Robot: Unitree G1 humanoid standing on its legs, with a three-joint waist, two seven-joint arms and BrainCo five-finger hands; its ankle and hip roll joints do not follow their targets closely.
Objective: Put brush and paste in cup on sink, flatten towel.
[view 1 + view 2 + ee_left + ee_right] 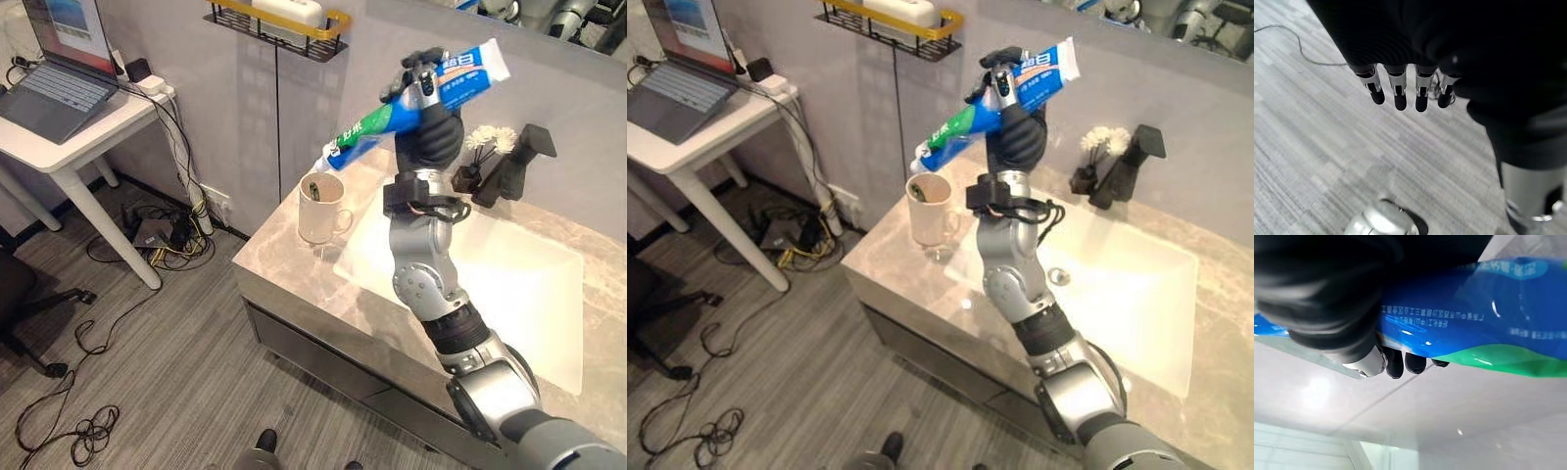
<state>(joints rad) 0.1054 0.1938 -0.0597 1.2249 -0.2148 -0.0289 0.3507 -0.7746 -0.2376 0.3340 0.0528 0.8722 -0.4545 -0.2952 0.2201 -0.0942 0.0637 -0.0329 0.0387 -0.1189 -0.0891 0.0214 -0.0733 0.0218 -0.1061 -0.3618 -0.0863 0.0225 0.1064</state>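
Observation:
My right hand [431, 132] is raised above the sink counter, shut on a blue, green and white toothpaste tube [460, 76]. The tube slants down to the left, its white cap end [333, 157] just above the rim of a cream mug [320, 211]. The mug stands on the marble counter's left part, with something small and dark inside it [313, 188]. In the right wrist view the fingers [1396, 363] curl under the tube [1474, 328]. My left hand [1400, 90] hangs over the grey floor with straight fingers and holds nothing.
A white basin [519, 284] lies right of the mug, with a black faucet [514, 162] and a small vase of white flowers [485, 145] behind it. A yellow-rimmed wall shelf [279, 24] hangs above. At the left stand a white table with a laptop [54, 93] and floor cables [167, 235].

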